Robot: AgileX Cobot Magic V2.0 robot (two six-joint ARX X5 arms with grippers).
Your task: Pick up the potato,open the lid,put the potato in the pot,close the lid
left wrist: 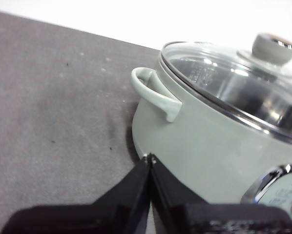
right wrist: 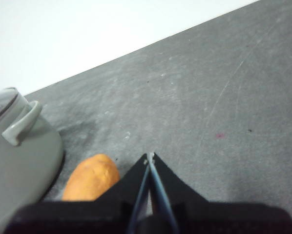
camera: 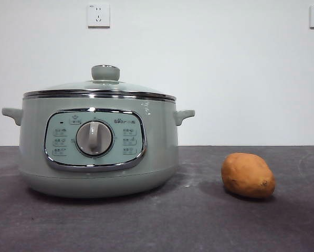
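Pot [camera: 96,152]: sage-green, on the dark desk [camera: 199,220], lid [camera: 99,88] seated on its rim; panel lettering too small to read. Potato [camera: 248,175]: on the desk, well apart from the pot. Left gripper [left wrist: 150,157]: jaws closed, empty, beside the pot's handle. Right gripper [right wrist: 149,156]: jaws closed, empty, above the desk near the potato.

Left gripper [left wrist: 150,157]: mine, two matte black jaws, each a flat wedge tapering to a thin point.
Left tips: a small pale fleck sits on each point.
Left base: a broad black block, slightly glossy, lightly textured.
Right gripper [right wrist: 150,156]: same black wedges, with pale bluish edges along the inner faces.
Right base: a plain black bar.
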